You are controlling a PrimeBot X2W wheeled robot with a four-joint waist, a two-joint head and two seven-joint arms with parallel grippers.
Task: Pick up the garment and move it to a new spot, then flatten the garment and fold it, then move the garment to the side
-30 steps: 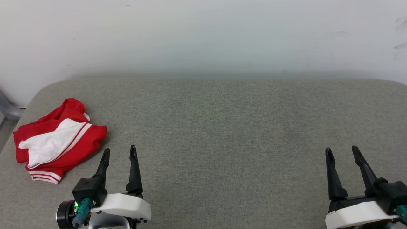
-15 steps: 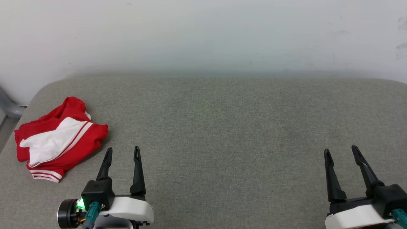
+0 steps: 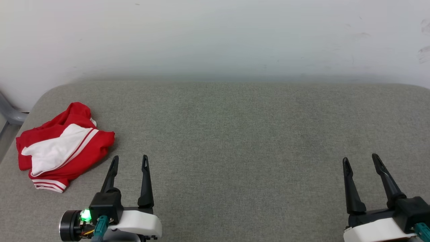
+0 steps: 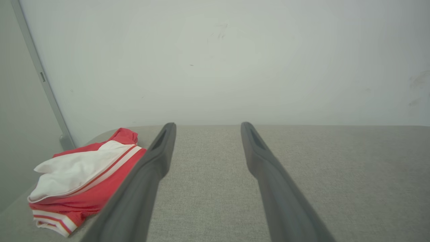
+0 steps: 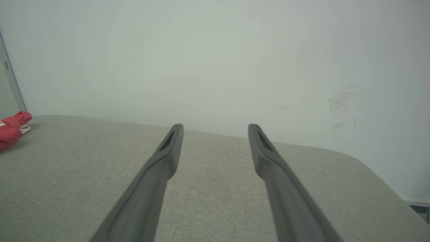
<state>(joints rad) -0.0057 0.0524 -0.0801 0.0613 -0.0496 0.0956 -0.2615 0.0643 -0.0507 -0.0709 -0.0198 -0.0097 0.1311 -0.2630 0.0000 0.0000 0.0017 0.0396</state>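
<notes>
The garment [image 3: 62, 148] lies crumpled at the far left of the grey padded table [image 3: 235, 134], red with a white sleeve and striped trim on top. In the left wrist view the garment [image 4: 84, 174] sits to the left of my fingers, and the right wrist view catches a red bit of the garment [image 5: 13, 129] at its left edge. My left gripper [image 3: 130, 158] stands open just right of the heap, apart from it, with nothing between its fingers. Far to the right, near the front edge, my right gripper [image 3: 359, 158] is open and holds nothing.
A pale wall [image 3: 215, 37] rises directly behind the table. A grey metal post [image 3: 10, 116] stands off the table's left edge, close behind the heap. The table's corners are rounded, and its right end drops away in the right wrist view [image 5: 386, 174].
My left gripper has drawn slightly back and to the right, its fingers now more upright. The right gripper has barely shifted. The garment lies as before.
</notes>
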